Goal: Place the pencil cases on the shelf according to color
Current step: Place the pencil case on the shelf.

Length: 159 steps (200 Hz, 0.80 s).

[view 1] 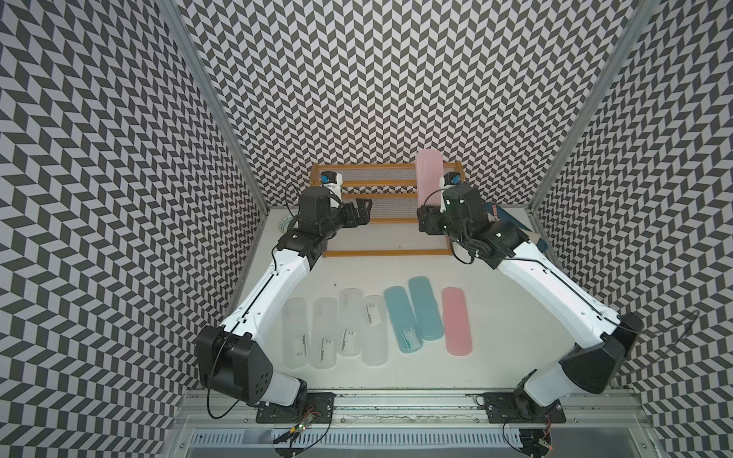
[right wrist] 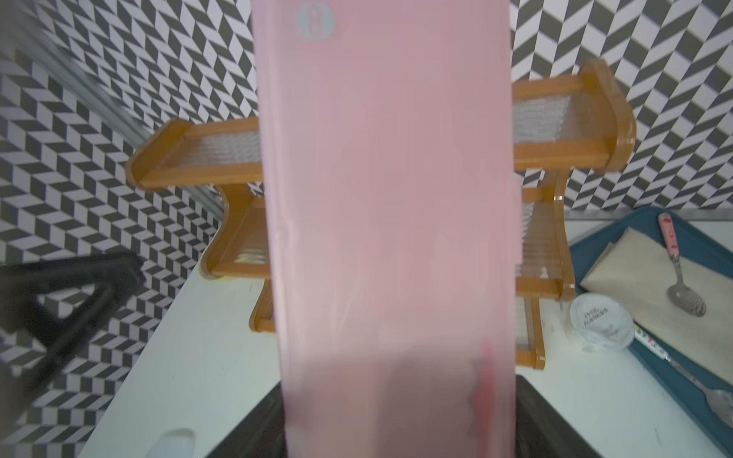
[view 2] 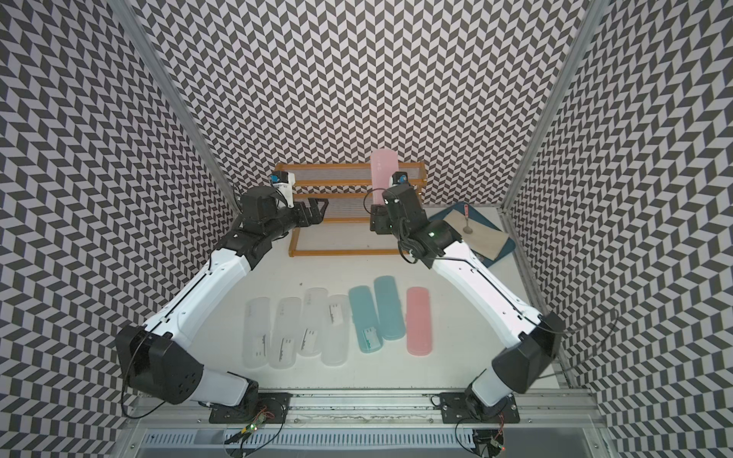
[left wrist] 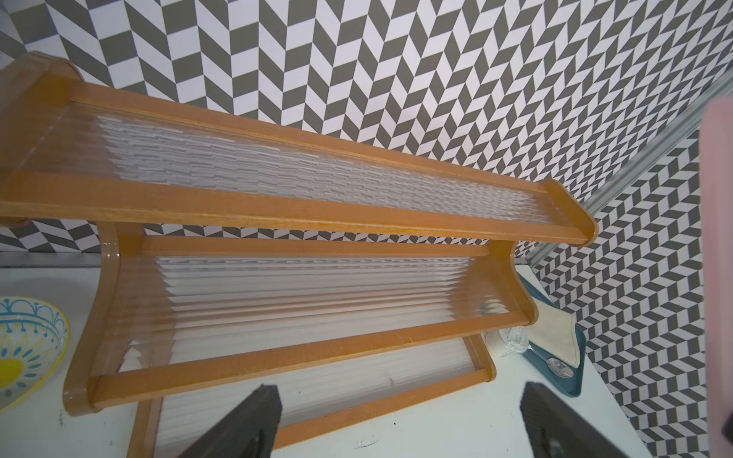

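Right of centre, before the shelf [view 1: 380, 252], held pink case [view 1: 429, 174] stands upright, lower end clamped in the right gripper [view 1: 426, 214]. Its upper end rises past the top tier in both top views; whether it touches the shelf cannot be told. Right wrist view: the case fills mid-frame, with a round embossed logo [right wrist: 313, 20] near its far end, unreadable.

Left gripper [view 1: 363, 209] hovers over the shelf's left half, fingers [left wrist: 254, 416] spread wide, gripping nothing.

Seven more cases lie in a row at the table's near side. Four clear cases [view 1: 295, 337] [view 1: 325, 333] [view 1: 351, 323] [view 1: 375, 331] sit on the left, side by side. Next come two blue cases [view 1: 402, 319] [view 1: 425, 309], touching. Second pink case [view 1: 457, 321] is rightmost, just apart from the blue. White barcode labels show on the clear cases and one blue case; the print is too small to read.

An open strip of table [view 1: 357, 273] runs between the shelf's front rail and the row.

Just right of the shelf sits a white cup [right wrist: 601, 319] with script on its lid, illegible. It is beside a dark blue tray [right wrist: 595, 246] holding a cloth [right wrist: 650, 285] and spoon [right wrist: 680, 277]. A patterned yellow-blue bowl [left wrist: 27, 349] sits at the shelf's left end.
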### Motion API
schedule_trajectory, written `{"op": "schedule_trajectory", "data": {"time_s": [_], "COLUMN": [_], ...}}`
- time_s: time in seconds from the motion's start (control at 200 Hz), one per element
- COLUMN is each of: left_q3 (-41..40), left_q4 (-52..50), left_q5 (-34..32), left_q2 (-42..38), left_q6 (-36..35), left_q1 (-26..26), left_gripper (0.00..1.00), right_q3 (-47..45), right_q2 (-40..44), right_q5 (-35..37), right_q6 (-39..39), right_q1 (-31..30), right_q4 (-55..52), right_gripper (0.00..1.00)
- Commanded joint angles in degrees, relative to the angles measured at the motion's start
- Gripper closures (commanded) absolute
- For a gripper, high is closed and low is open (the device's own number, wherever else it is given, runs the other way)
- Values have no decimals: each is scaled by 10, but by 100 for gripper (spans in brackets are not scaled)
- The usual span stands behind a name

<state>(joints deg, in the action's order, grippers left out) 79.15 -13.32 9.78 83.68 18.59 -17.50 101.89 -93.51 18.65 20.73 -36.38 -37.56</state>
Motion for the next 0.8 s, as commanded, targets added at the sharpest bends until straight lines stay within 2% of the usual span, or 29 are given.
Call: {"op": "schedule_trajectory", "data": {"time_s": [0.0,0.09,0.17,0.315,0.431,0.551,0.706,0.791], "left_q3": [-12,-40,-62,-103,-114,-126,-121,-119], "left_q4": [22,43,64,98,99,98,88,86], "left_q5": [8,12,42,43,48,48,55,55], "left_q2": [-9,-19,-27,-36,-35,-36,-23,-20], "left_q6": [-48,-51,-47,-44,-42,-43,-41,-42], "left_q1": [-1,7,20,33,44,44,44,44], "left_gripper": [1,0,0,0,1,0,0,0], "right_q3": [83,152,203,266,333,332,331,332], "right_q2": [-54,-104,-139,-197,-244,-250,-261,-263], "right_q5": [24,3,-13,12,28,33,76,70], "right_q6": [-9,-12,-26,-48,-37,-24,-35,-34], "right_q1": [21,43,55,59,76,93,96,105], "right_q4": [-25,-36,-36,-14,-42,-29,-17,-13], "right_gripper": [25,25,24,23,22,21,19,18]}}
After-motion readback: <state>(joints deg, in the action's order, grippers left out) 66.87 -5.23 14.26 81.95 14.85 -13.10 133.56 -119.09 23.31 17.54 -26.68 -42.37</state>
